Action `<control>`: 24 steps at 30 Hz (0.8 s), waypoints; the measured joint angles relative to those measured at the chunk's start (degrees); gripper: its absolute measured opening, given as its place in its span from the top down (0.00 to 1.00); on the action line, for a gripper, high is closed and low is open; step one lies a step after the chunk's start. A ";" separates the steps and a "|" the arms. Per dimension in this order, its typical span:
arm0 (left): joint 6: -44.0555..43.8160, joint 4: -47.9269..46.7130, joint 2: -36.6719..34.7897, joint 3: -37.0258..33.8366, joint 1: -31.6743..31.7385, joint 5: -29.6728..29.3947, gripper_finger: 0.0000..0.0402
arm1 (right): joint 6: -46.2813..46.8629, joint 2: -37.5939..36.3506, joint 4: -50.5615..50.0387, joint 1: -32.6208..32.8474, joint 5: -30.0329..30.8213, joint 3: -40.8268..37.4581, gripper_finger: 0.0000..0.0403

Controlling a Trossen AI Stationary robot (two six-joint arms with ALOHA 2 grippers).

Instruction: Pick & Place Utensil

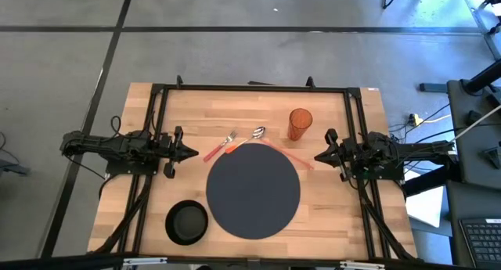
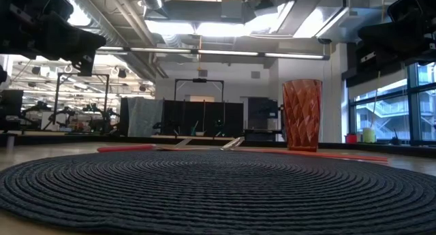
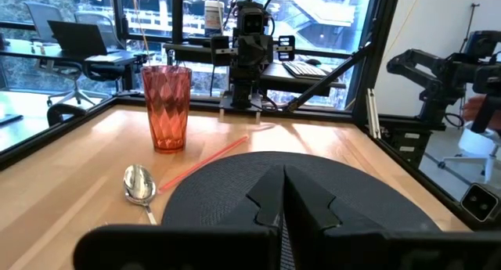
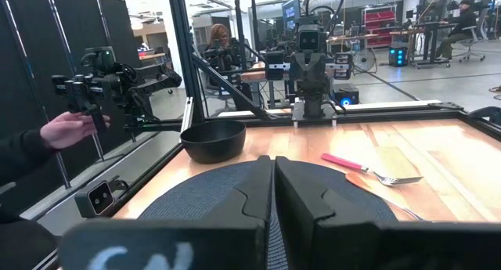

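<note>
A fork [image 1: 221,146] with a pink-red handle and a silver spoon [image 1: 257,133] lie flat on the wooden table, just beyond the far rim of a round dark placemat [image 1: 253,190]. The spoon [image 3: 139,184] also shows in the left wrist view, the fork [image 4: 374,171] in the right wrist view. My left gripper [image 1: 190,153] hovers shut at the mat's left, pointing level toward it. My right gripper [image 1: 319,156] hovers shut at the mat's right, facing the left one. Neither touches anything.
An orange faceted cup [image 1: 300,123] stands upright at the far right of the mat. A thin red stick [image 1: 288,153] lies by the mat's far right rim. A black bowl [image 1: 187,221] sits near the front left. A person's hand [image 4: 66,129] shows beyond the table's edge.
</note>
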 joint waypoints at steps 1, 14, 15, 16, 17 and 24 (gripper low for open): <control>0.47 0.01 0.00 0.00 0.01 -0.01 0.99 | 0.00 -0.01 0.00 0.00 0.00 -0.02 0.95; 1.33 1.05 0.00 0.00 0.01 0.01 0.99 | 0.07 0.00 0.03 -0.01 -0.01 -0.02 0.95; 1.17 1.28 0.00 0.00 0.01 0.01 0.99 | 0.24 -0.01 0.03 0.00 -0.01 -0.02 0.95; 1.17 1.55 0.00 0.00 0.01 0.00 0.99 | 0.26 -0.02 0.03 0.01 -0.01 -0.02 0.95; 1.18 1.66 0.00 0.00 0.00 -0.01 0.99 | 0.25 -0.02 0.03 0.01 -0.01 -0.02 0.95; 2.81 1.81 0.00 0.00 0.00 -0.06 0.99 | -0.01 -0.02 0.05 -0.01 0.01 -0.02 0.95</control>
